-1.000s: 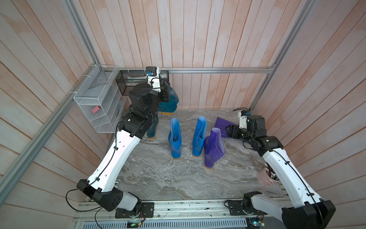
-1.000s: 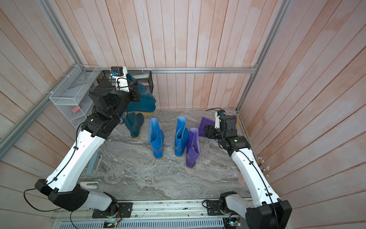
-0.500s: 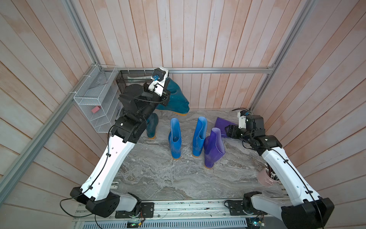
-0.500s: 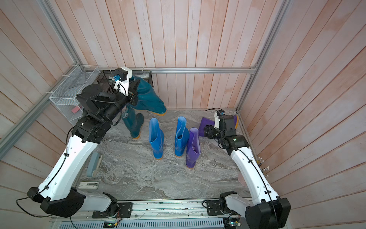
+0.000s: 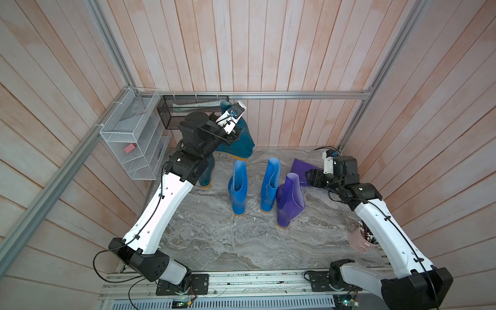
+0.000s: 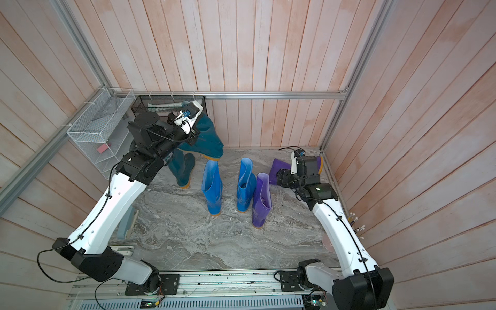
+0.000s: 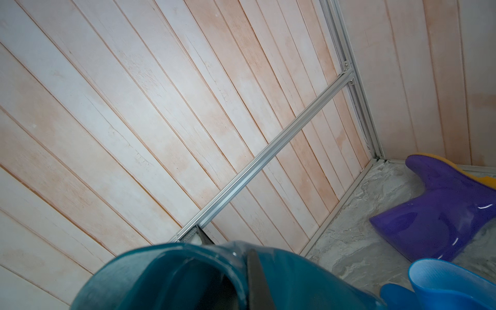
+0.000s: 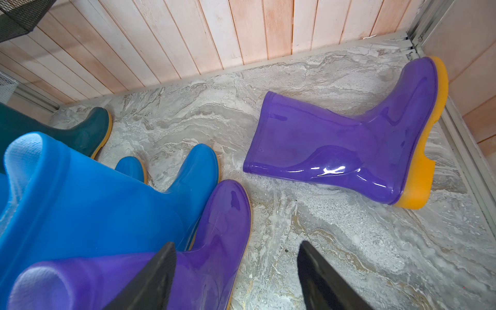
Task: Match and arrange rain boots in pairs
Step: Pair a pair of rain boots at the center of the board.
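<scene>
My left gripper is shut on the rim of a dark teal rain boot, holding it tilted in the air by the back wall, toe pointing right. Under that arm the other teal boot stands upright. At mid-floor two bright blue boots stand upright, with a purple boot upright beside them. The second purple boot lies on its side in the back right corner. My right gripper hangs open and empty between the two purple boots, close to the lying boot's shaft.
A white wire rack and a black mesh basket hang in the back left corner, close to my left arm. A pink cup sits by the right wall. Wooden walls with aluminium rails enclose the marble floor.
My left arm has kept hold of the teal boot and swung it a little to the right, tipping its toe rightward. The right arm has hardly moved.
</scene>
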`<state>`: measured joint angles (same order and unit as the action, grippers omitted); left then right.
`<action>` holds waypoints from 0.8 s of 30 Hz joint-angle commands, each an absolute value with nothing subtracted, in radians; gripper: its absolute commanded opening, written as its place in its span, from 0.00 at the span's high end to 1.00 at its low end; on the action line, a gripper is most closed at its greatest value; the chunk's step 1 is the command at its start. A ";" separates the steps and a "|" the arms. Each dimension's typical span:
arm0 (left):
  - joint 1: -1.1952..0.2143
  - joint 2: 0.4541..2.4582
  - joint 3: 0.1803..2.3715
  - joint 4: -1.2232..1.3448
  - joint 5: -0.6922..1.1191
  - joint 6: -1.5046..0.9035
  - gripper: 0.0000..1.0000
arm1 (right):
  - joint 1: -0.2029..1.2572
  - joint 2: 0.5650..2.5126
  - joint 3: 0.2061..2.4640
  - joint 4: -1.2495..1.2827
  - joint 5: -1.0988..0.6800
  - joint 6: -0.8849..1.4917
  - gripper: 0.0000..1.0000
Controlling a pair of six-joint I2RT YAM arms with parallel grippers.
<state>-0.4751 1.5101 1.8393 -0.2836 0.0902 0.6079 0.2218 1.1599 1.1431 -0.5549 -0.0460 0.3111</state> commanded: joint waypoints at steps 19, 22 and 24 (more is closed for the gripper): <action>-0.431 1.636 1.884 0.064 0.111 0.690 1.00 | 0.227 1.200 1.152 -0.578 -0.015 0.300 0.27; -0.431 1.618 1.884 0.097 0.121 0.665 1.00 | 0.226 1.201 1.151 -0.574 -0.015 0.299 0.27; -0.431 1.609 1.884 0.109 0.129 0.648 1.00 | 0.227 1.202 1.148 -0.575 -0.015 0.298 0.27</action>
